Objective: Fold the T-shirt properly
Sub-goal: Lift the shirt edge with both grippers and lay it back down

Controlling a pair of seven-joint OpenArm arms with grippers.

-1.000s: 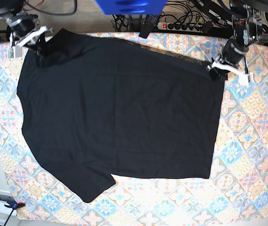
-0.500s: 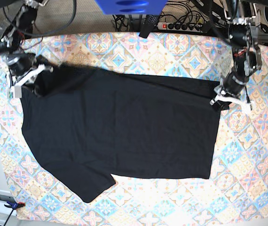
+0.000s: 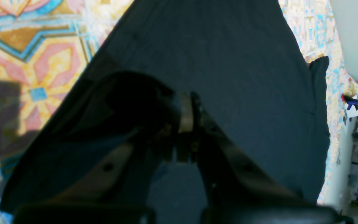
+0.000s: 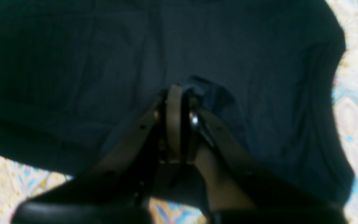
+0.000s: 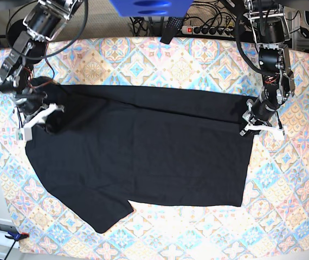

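On the patterned tabletop, centre of the base view: one T-shirt, black, plain, matte cotton, lying mostly flat with faint vertical creases. Its far edge is doubled over toward the near side, making a long straight fold line from 10 o'clock to 2 o'clock. One short sleeve juts out at 7 o'clock; the hem runs straight down the 3 o'clock side.

Grippers, two. Left gripper, at 3 o'clock, fingers pinched together on the T-shirt's far hem corner; the left wrist view shows pale pads pressed together with dark cloth bunched round them. Right gripper, at 9 o'clock, fingers likewise clamped on a small peak of the T-shirt's fabric at the shoulder end.

Table cover: one, smooth, printed with a tiled diamond and star pattern in blue, orange, pink and cream.

Power strip: one, pale, with dark cables, beside the table at 8 o'clock.
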